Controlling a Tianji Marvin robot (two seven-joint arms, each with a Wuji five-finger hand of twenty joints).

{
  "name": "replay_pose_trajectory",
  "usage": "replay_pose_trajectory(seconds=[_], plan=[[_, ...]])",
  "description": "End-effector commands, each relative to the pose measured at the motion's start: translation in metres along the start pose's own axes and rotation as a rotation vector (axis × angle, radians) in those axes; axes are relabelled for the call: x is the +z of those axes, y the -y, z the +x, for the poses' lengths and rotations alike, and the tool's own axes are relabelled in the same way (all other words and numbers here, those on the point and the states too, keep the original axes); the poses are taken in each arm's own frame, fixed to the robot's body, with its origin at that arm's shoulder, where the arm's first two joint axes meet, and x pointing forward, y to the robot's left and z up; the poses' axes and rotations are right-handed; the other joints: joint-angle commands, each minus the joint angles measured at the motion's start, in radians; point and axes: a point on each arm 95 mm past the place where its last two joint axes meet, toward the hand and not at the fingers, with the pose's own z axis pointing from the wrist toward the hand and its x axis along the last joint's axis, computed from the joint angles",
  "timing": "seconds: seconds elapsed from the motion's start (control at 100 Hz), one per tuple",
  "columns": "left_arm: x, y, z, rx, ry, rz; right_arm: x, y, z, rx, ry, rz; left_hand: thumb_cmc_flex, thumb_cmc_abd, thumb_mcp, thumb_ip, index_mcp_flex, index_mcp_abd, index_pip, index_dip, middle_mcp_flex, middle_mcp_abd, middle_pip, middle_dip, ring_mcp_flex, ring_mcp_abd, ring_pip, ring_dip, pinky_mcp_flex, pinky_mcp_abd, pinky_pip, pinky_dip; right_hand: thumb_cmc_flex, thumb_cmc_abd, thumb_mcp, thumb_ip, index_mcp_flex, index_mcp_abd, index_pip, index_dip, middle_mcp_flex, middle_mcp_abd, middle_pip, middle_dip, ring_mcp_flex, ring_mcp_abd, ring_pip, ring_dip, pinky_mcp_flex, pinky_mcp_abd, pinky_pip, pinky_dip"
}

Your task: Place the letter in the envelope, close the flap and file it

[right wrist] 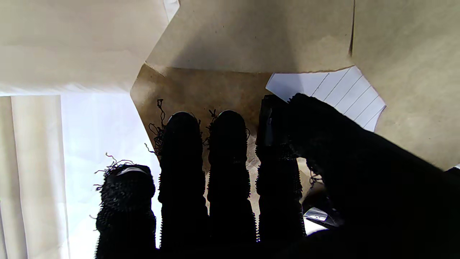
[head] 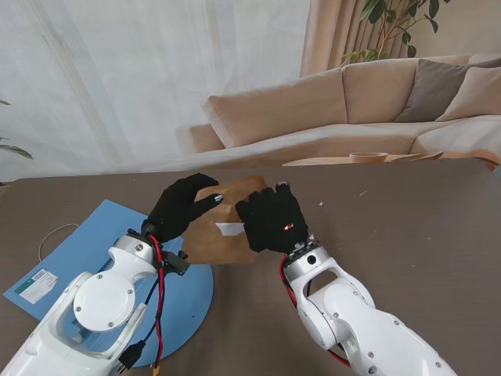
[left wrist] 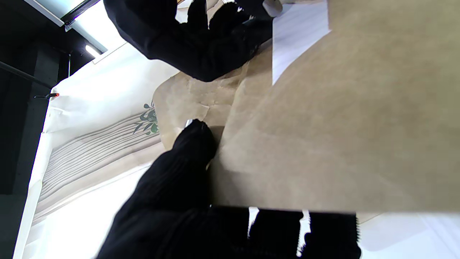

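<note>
I hold a brown paper envelope (head: 210,241) lifted off the table between both hands, its flap (right wrist: 251,36) open and standing up. The white lined letter (head: 229,229) sticks partly out of the envelope's mouth. My left hand (head: 178,207) is shut on the envelope's left edge, thumb on the front face (left wrist: 341,126). My right hand (head: 272,221) covers the right part. In the right wrist view its thumb and forefinger pinch the letter (right wrist: 341,90), while the other fingers (right wrist: 183,144) lie against the inside of the flap. The letter (left wrist: 294,32) also shows beside the right hand (left wrist: 194,39).
A blue file folder (head: 102,243) with a white label (head: 37,283) lies on the dark table (head: 407,227) to the left, under my left arm. A thin white cable (head: 55,231) lies beside it. A bowl or cup sits beyond the far edge, with a sofa behind.
</note>
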Motion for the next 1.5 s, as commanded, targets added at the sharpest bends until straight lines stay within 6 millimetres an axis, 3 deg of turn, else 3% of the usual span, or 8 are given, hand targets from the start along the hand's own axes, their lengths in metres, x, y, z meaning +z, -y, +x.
replay_pose_trajectory(seconds=[0.0, 0.19, 0.26, 0.31, 0.43, 0.76, 1.03, 1.49], plan=[[0.000, -0.002, 0.003, -0.005, -0.010, -0.007, -0.002, 0.001, 0.001, 0.002, 0.004, 0.004, 0.065, 0.091, 0.099, 0.027, 0.013, -0.093, 0.150, 0.067, -0.025, -0.020, 0.027, 0.014, -0.023, -0.022, 0.008, 0.023, -0.007, -0.013, 0.002, 0.011, 0.007, -0.012, 0.017, 0.013, 0.000, -0.014, 0.002, -0.002, 0.012, 0.002, -0.001, -0.007, -0.009, 0.000, 0.004, 0.010, -0.011, -0.012, 0.033, 0.017], [0.004, -0.002, -0.003, 0.018, 0.007, 0.007, -0.006, -0.007, -0.002, 0.002, 0.052, -0.043, 0.065, 0.092, 0.098, 0.028, 0.012, -0.092, 0.149, 0.067, -0.027, -0.022, 0.026, 0.014, -0.026, -0.022, 0.007, 0.022, -0.010, -0.016, -0.001, 0.011, -0.063, 0.028, -0.073, 0.001, -0.152, 0.003, -0.164, -0.092, -0.148, -0.016, -0.125, -0.092, -0.124, -0.001, -0.172, -0.055, -0.083, -0.014, -0.041, 0.008], [0.006, -0.003, -0.006, 0.028, 0.015, 0.015, -0.009, -0.010, -0.002, 0.011, 0.070, -0.065, 0.065, 0.093, 0.097, 0.028, 0.011, -0.094, 0.149, 0.067, -0.029, -0.021, 0.026, 0.014, -0.028, -0.022, 0.006, 0.022, -0.012, -0.017, -0.002, 0.011, -0.117, 0.105, -0.114, 0.046, -0.174, 0.016, -0.354, -0.052, -0.208, -0.015, -0.181, -0.149, -0.167, 0.010, -0.249, -0.086, -0.103, -0.011, -0.065, 0.011], [0.008, -0.004, -0.009, 0.035, 0.021, 0.021, -0.011, -0.013, -0.003, 0.018, 0.083, -0.080, 0.065, 0.094, 0.096, 0.029, 0.010, -0.096, 0.150, 0.068, -0.030, -0.023, 0.026, 0.015, -0.029, -0.023, 0.005, 0.022, -0.013, -0.018, -0.003, 0.012, -0.137, 0.138, -0.135, 0.078, -0.193, 0.022, -0.400, -0.022, -0.238, -0.013, -0.211, -0.175, -0.189, 0.014, -0.289, -0.104, -0.113, -0.010, -0.076, 0.009], [0.011, -0.005, -0.014, 0.037, 0.031, 0.030, -0.018, -0.018, -0.004, 0.033, 0.127, -0.112, 0.065, 0.095, 0.097, 0.030, 0.010, -0.094, 0.149, 0.067, -0.032, -0.020, 0.025, 0.016, -0.033, -0.021, 0.004, 0.022, -0.018, -0.021, -0.006, 0.012, -0.153, 0.152, -0.165, 0.079, -0.262, 0.027, -0.460, -0.008, -0.304, -0.005, -0.294, -0.248, -0.237, 0.033, -0.401, -0.158, -0.153, 0.009, -0.132, -0.004], [0.010, -0.001, -0.020, 0.035, 0.028, 0.028, -0.045, -0.023, -0.026, 0.113, 0.304, -0.093, 0.065, 0.096, 0.095, 0.031, 0.010, -0.098, 0.148, 0.066, -0.035, -0.021, 0.023, 0.018, -0.037, -0.023, 0.001, 0.022, -0.021, -0.023, -0.010, 0.014, -0.174, 0.188, -0.217, 0.078, -0.357, 0.099, -0.530, -0.074, -0.408, 0.030, -0.390, -0.388, -0.295, 0.075, -0.629, -0.287, -0.247, 0.085, -0.365, -0.116], [0.006, 0.004, -0.015, -0.003, -0.015, 0.025, -0.059, -0.006, -0.050, 0.364, 0.407, 0.051, 0.065, 0.096, 0.094, 0.031, 0.010, -0.097, 0.148, 0.067, -0.035, -0.021, 0.022, 0.020, -0.038, -0.022, -0.002, 0.023, -0.023, -0.026, -0.013, 0.015, -0.208, 0.210, -0.297, 0.060, -0.549, 0.211, -0.598, -0.140, -0.607, 0.079, -0.428, -0.465, -0.426, 0.100, -0.759, -0.366, -0.354, 0.100, -0.527, -0.213], [-0.003, 0.010, -0.008, -0.092, -0.049, 0.005, -0.051, 0.032, -0.058, 0.761, 0.363, 0.178, 0.065, 0.095, 0.095, 0.031, 0.011, -0.098, 0.148, 0.066, -0.034, -0.021, 0.020, 0.021, -0.036, -0.023, -0.004, 0.024, -0.023, -0.026, -0.014, 0.016, -0.212, 0.177, -0.354, 0.036, -0.597, 0.262, -0.616, -0.168, -0.662, 0.087, -0.418, -0.479, -0.478, 0.069, -0.772, -0.380, -0.410, 0.064, -0.573, -0.229]])
